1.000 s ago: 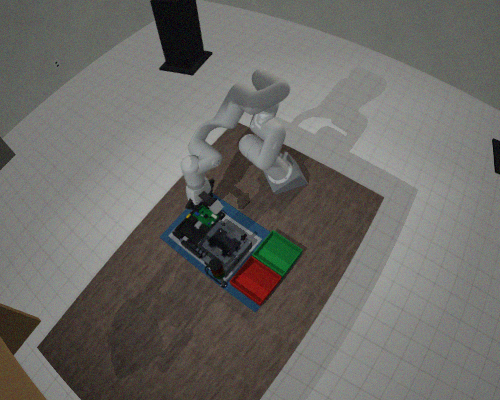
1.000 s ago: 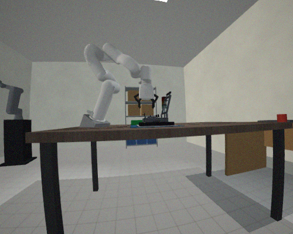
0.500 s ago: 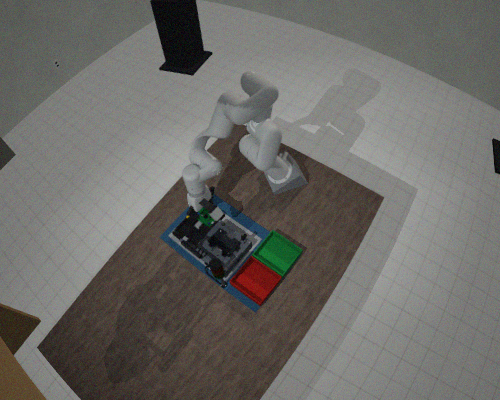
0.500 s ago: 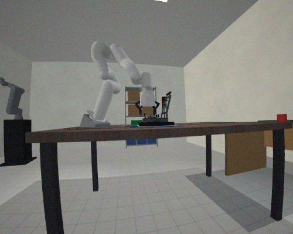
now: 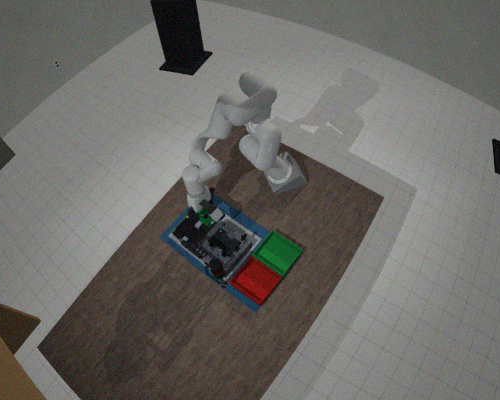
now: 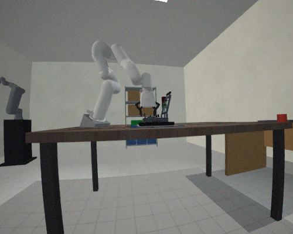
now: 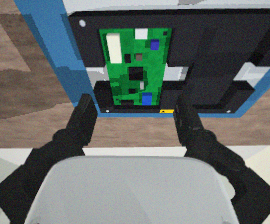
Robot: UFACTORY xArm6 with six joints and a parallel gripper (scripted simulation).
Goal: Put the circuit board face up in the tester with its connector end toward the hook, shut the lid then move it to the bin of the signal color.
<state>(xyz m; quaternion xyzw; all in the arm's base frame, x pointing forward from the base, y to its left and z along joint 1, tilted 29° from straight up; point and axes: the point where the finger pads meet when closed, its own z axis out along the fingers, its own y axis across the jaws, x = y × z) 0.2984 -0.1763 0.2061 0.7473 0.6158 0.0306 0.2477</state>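
Note:
The green circuit board [image 7: 135, 67] lies face up in a pocket of the black tray [image 7: 181, 60]. Its white connector [image 7: 114, 47] is at the end away from my fingers. My gripper [image 7: 134, 103] is open and empty, a little above the tray, with its fingers spread either side of the board's near end. In the top view the board [image 5: 207, 215] shows just under the gripper [image 5: 200, 204], at the tray's [image 5: 188, 229] end nearest the arm's base. The grey tester [image 5: 228, 243] stands beside the tray with its lid raised [image 6: 166, 106].
A green bin [image 5: 278, 251] and a red bin [image 5: 255, 279] stand side by side past the tester on the blue bench mat [image 5: 219, 247]. The signal tower [image 5: 215, 266] stands at the tester's near corner. A red cup [image 6: 282, 117] stands far off on another table.

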